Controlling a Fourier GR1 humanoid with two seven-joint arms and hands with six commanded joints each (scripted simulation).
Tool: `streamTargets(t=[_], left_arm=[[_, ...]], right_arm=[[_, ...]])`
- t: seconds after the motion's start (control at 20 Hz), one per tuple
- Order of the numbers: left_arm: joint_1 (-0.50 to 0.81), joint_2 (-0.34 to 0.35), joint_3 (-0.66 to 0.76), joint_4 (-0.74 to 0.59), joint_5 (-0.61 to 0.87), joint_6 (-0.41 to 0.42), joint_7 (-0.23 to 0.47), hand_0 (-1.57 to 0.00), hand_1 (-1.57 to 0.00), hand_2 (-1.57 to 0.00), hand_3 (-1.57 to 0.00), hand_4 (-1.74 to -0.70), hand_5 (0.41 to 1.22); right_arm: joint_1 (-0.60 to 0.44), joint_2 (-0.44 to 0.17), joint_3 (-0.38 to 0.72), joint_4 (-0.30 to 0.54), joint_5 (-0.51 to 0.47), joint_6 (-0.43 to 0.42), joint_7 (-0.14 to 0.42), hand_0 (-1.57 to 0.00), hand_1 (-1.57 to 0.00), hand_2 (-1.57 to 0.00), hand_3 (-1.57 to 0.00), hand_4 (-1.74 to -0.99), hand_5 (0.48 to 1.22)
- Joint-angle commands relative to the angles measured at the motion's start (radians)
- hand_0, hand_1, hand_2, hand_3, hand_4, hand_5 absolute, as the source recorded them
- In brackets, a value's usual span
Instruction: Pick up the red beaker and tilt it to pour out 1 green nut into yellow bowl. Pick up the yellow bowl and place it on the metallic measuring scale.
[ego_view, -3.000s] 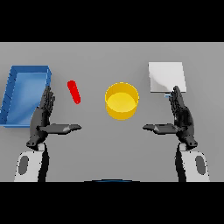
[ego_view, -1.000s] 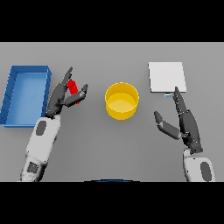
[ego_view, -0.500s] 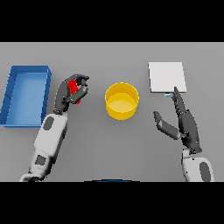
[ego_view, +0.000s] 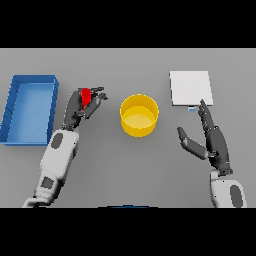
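We have the red beaker (ego_view: 86, 96) in our left hand (ego_view: 80, 108), with the fingers (ego_view: 96, 102) curled round it so that only its upper part shows between them. It sits to the left of the yellow bowl (ego_view: 139, 115), near it but not over it. We cannot tell whether it is clear of the bench (ego_view: 125, 160), nor can we see the green nut.

Our right hand (ego_view: 212, 140) waits on the far side of the bowl with its fingers straight and spread, holding nothing, just below the measuring scale (ego_view: 190, 88).

The risks, as we judge them: the grip covers most of the beaker, so it may slip or turn in the fingers when we tilt. If we tip before the mouth is above the bowl, the nut would land on the bench. Tilting too far or too fast could throw out more than one. Swinging in low could knock the bowl's rim. The blue tray (ego_view: 31, 82) lies close on our left.
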Motion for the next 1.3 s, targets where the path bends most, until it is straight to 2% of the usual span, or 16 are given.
streamTargets(t=[0.0,0.1,0.35,0.65,0.75,0.95,1.0,1.1,1.25], left_arm=[[-0.006,-0.001,0.011,-0.013,0.025,-0.016,0.011,-1.48,-1.49,-1.49,-1.46,-1.64,1.157],[-0.005,-0.001,0.015,-0.054,0.060,-0.042,0.006,-1.51,-1.52,-1.52,-1.50,-1.68,1.144],[-0.011,0.038,-0.025,-0.154,0.062,-0.066,0.083,-1.55,-1.55,-1.55,-1.55,-1.72,1.131],[-0.061,0.086,-0.072,-0.141,0.018,-0.069,0.124,-1.56,-1.56,-1.56,-1.55,-1.72,1.139],[-0.083,0.121,-0.115,-0.144,-0.032,-0.074,0.136,-1.56,-1.56,-1.56,-1.56,-1.73,1.134],[-0.116,0.188,-0.247,-0.177,-0.155,-0.103,0.217,-1.57,-1.57,-1.57,-1.57,-1.74,1.120],[-0.141,0.200,-0.280,-0.178,-0.190,-0.110,0.250,-1.57,-1.57,-1.57,-1.57,-1.74,1.125],[-0.185,0.220,-0.343,-0.169,-0.252,-0.128,0.291,-1.57,-1.57,-1.57,-1.57,-1.74,1.129],[-0.241,0.251,-0.435,-0.149,-0.339,-0.163,0.316,-1.57,-1.57,-1.57,-1.57,-1.74,1.147]], right_arm=[[-0.012,0.001,0.000,-0.002,-0.001,-0.002,0.006,0.00,0.00,0.00,0.00,-1.248,0.645],[-0.004,0.004,0.009,0.002,0.016,-0.007,-0.001,0.00,0.00,0.00,0.00,-1.238,0.643],[0.006,0.005,0.014,-0.009,0.029,-0.015,-0.030,0.00,0.00,0.00,0.00,-1.226,0.650],[-0.003,-0.007,0.017,0.000,0.056,-0.023,-0.041,0.00,0.00,0.00,0.00,-1.219,0.661],[-0.008,-0.007,0.019,0.009,0.067,-0.029,-0.040,0.00,0.00,0.00,0.00,-1.210,0.664],[-0.003,-0.005,0.021,-0.003,0.065,-0.027,-0.015,0.00,0.00,0.00,0.00,-1.190,0.658],[0.012,-0.014,0.016,-0.021,0.054,-0.018,-0.028,0.00,0.00,0.00,0.00,-1.186,0.660],[-0.011,0.001,0.028,-0.015,0.062,-0.022,0.001,0.00,0.00,0.00,0.00,-1.178,0.663],[0.013,-0.001,0.027,-0.025,0.055,-0.016,-0.016,0.00,0.00,0.00,0.00,-1.182,0.668]])
